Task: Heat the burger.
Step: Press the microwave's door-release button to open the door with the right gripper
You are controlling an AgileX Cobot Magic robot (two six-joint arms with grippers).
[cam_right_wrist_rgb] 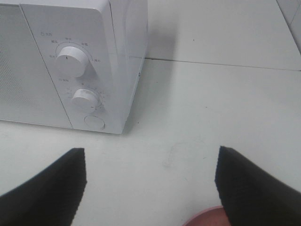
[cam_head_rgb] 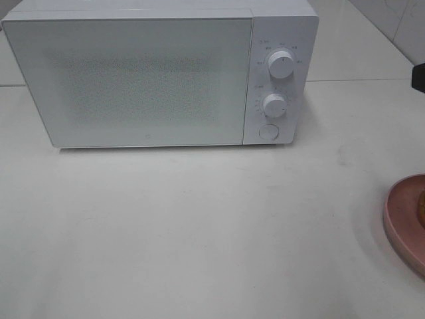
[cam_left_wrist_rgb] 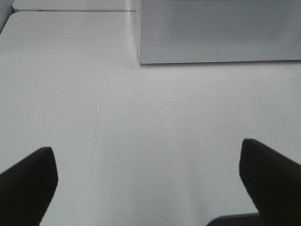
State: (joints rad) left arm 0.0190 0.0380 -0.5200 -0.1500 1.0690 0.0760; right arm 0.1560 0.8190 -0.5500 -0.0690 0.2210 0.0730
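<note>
Both claws are released and nothing is grasped: the left claw [cam_left_wrist_rgb: 146, 150] is held wide over bare worktop [cam_left_wrist_rgb: 117, 103], and the right claw [cam_right_wrist_rgb: 151, 154] is spread less wide.

Nearest, close under the right claw on its near side, the rim of the plate [cam_right_wrist_rgb: 207, 218] is seen. Of the burger [cam_head_rgb: 422, 209] only a tan sliver on that plate is caught at the edge of the high view. It is judged to be untouched, on the plate, well apart from the left claw.

Ahead of both claws the microwave [cam_right_wrist_rgb: 120, 52] is shut. The door [cam_left_wrist_rgb: 216, 33] faces the left claw, while the button [cam_right_wrist_rgb: 94, 122] and the two knobs [cam_right_wrist_rgb: 71, 60] above it lie ahead of the right claw, toward its left finger.

The opening of the door is judged to be the step in hand, so the task is barely begun. The button is best pressed squarely by one fingertip of the right claw, brought in low so that the lower knob [cam_right_wrist_rgb: 85, 100] is not nudged. The left claw should be kept back from the door's swing, and the plate should not be knocked as the right claw is advanced.
</note>
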